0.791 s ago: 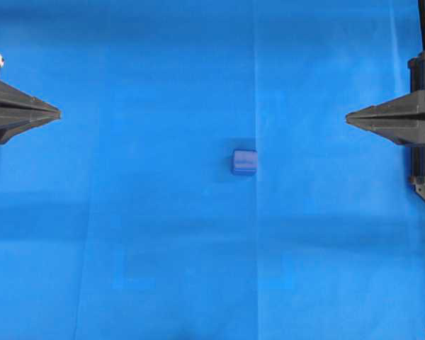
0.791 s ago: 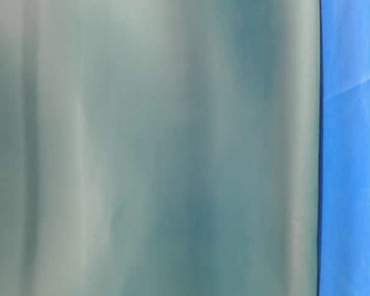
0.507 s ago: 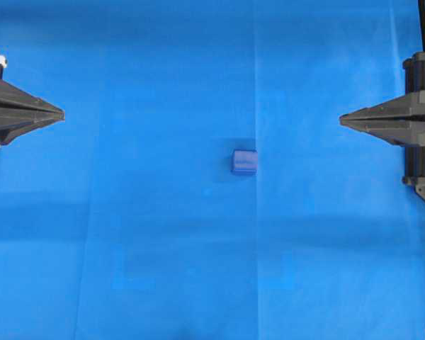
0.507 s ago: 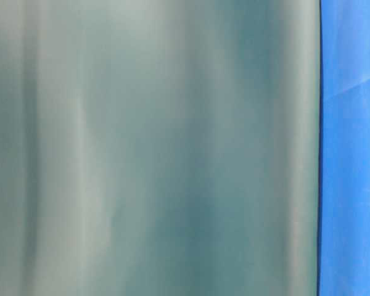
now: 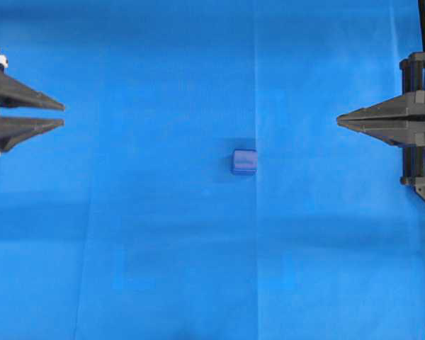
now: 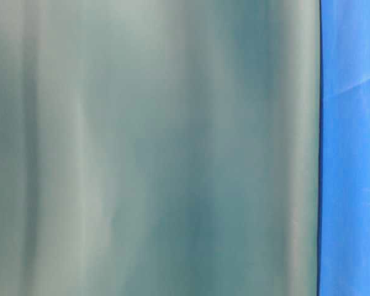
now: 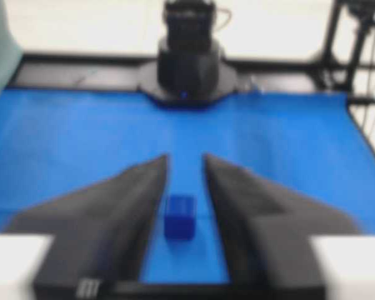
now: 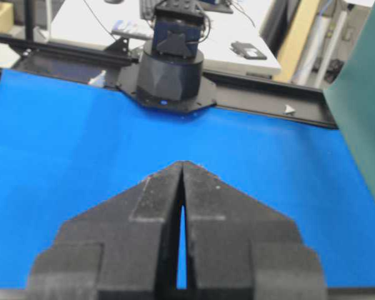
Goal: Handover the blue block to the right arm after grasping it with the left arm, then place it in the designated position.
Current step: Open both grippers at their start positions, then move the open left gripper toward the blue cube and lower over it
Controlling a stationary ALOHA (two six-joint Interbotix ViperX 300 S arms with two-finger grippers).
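A: Overhead first. What sits on the blue cloth [image 5: 163,234]?

B: The blue block [image 5: 244,162] lies near the middle of it, on a faint, slightly darker square patch, the designated position [image 5: 235,145]. Nothing touches the block. Two paler rectangular patches [image 5: 134,273] show lower down on the cloth.

A: And the arms?

B: The left end effector [image 5: 62,115] comes in from the left edge, level, with white end pieces at its base. Its two pointed fingers stand apart with cloth showing between them, and they grip nothing. The right end effector [image 5: 338,120] comes in from the right edge, all black, its fingers together at the tips. Both are well apart from the block, one on each side.

A: The table-level view?

B: Mostly a grey-green sheet [image 6: 154,148] fills it, blurred. A strip of blue cloth shows at the right edge. No arm and no block can be seen there.

A: Left wrist view?

B: Blurred. The left end effector [image 7: 185,160] has its fingers spread, and the blue block [image 7: 179,216] shows in the gap between them, resting on the cloth beyond and not touched by either. The base of the right arm [image 7: 187,59] stands at the far edge of the bench.

A: Right wrist view?

B: The right end effector [image 8: 184,164] has its fingers closed together, only a thin slit below the tips, and nothing in it. The base of the left arm [image 8: 172,65] stands at the far edge, and the grey-green sheet rises at the right. The block is hidden here
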